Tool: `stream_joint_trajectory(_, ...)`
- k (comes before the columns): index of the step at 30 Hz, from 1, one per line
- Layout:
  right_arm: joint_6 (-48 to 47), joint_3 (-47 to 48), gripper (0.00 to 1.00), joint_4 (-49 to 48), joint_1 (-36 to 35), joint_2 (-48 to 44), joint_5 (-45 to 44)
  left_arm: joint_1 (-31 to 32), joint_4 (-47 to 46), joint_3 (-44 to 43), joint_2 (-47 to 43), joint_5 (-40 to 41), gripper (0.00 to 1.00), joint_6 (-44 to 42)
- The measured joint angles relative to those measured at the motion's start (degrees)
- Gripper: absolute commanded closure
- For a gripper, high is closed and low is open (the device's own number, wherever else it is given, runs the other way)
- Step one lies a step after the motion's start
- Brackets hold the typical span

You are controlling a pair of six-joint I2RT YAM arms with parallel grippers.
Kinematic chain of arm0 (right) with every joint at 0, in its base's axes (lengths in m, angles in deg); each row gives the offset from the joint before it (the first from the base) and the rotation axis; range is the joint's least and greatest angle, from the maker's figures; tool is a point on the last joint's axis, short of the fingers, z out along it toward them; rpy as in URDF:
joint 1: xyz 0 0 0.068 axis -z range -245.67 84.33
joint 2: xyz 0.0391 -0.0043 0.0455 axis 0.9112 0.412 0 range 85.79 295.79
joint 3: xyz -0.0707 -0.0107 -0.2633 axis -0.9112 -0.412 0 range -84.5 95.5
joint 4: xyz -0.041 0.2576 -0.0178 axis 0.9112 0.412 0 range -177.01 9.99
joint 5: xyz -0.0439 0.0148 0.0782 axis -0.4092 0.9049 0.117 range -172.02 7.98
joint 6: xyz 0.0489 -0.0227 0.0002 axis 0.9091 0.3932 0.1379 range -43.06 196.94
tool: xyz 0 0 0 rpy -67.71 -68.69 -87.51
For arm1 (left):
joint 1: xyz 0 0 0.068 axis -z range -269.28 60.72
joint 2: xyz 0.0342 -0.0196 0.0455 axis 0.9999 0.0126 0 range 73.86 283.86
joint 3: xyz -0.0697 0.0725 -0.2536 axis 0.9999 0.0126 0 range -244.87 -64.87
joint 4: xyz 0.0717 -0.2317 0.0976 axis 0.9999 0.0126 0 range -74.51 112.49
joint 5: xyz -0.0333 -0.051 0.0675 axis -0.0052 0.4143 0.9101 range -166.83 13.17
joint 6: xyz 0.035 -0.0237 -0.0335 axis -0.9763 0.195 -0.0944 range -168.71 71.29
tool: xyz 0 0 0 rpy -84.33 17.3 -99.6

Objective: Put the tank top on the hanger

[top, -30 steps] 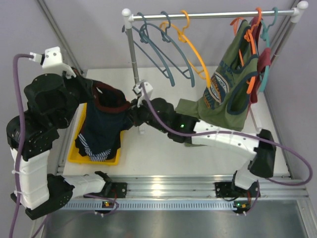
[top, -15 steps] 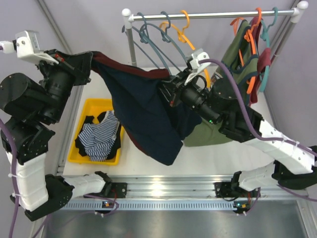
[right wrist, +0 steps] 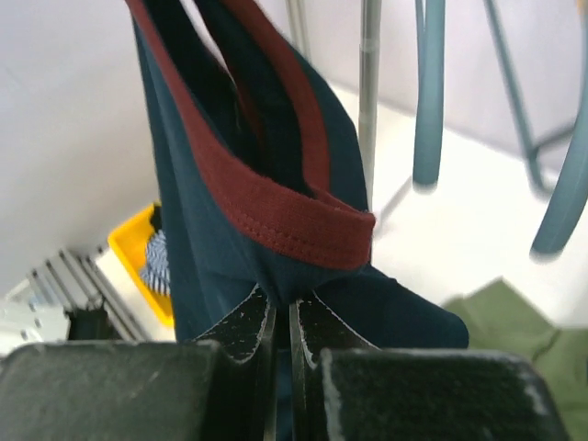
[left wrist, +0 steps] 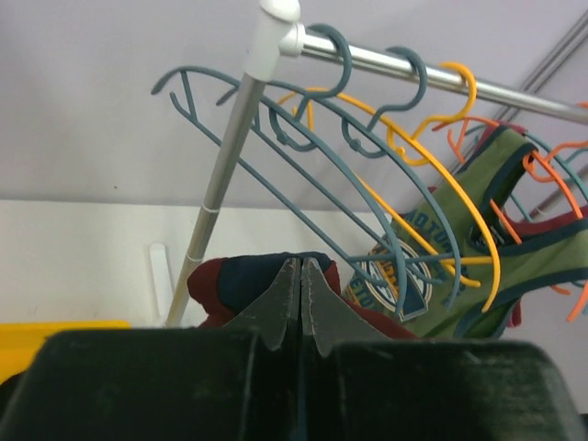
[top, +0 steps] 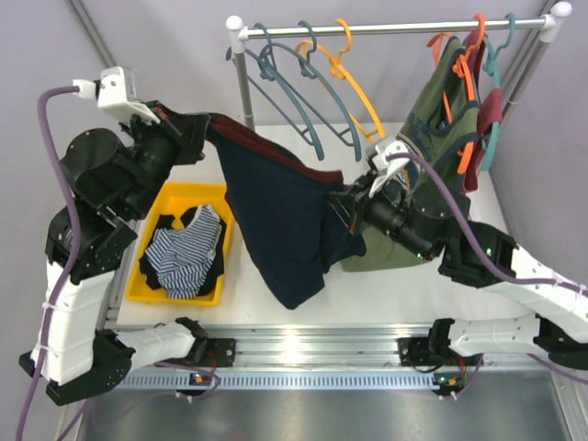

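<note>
The navy tank top (top: 280, 220) with maroon trim hangs stretched in the air between my two grippers, above the table. My left gripper (top: 204, 129) is shut on its upper left edge; the wrist view shows the jaws pinched on the maroon and navy cloth (left wrist: 266, 276). My right gripper (top: 344, 204) is shut on the other shoulder part (right wrist: 276, 230), just under the maroon trim. The yellow-orange hanger (top: 354, 87) hangs on the rail behind the top, and shows in the left wrist view (left wrist: 441, 175).
Blue-grey hangers (top: 294, 83) hang left of the yellow one on the rail (top: 395, 28). An olive-green printed top (top: 432, 156) hangs at the right with orange and teal hangers. A yellow bin (top: 152, 271) holds a striped garment (top: 188, 253). The rack post (top: 245, 92) stands behind the tank top.
Both arms have lifted the tank top out of the bin and spread it. Since half a second ago both grippers have moved to the right.
</note>
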Motion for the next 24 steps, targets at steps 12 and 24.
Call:
stream_joint_trajectory(12, 19.6, -36.2, 0.90, 3.8, 0.0, -20.6, 0.2, 1.7, -7.9, 40.9, -12.7, -15.0, 1.00, 12.1)
stream_joint_trajectory(24, 39.1, -48.3, 0.39, 14.4, 0.0, -28.3, -1.4, 36.9, -27.5, 68.1, -0.9, -7.7, 1.00, 28.2)
